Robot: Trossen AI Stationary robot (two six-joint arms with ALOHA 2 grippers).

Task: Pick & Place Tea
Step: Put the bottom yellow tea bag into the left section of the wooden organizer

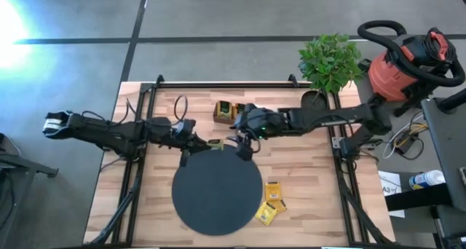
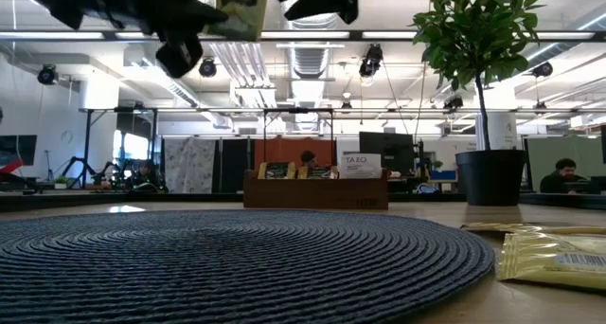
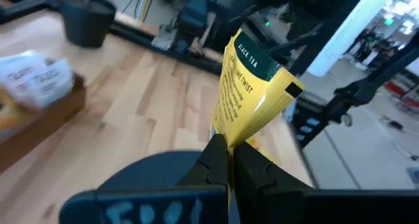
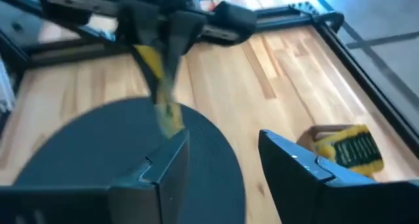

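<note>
Left gripper (image 3: 226, 160) pinches yellow tea sachet (image 3: 252, 90) by corner: light, floppy paper, probably slippery. Right gripper (image 4: 219, 160) partly open, empty.

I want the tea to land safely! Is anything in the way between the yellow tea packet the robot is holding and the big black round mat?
Nothing visible blocks it. The left gripper pinches the yellow sachet above the black mat's far edge. The open right gripper hovers close beside it, not underneath.
</note>
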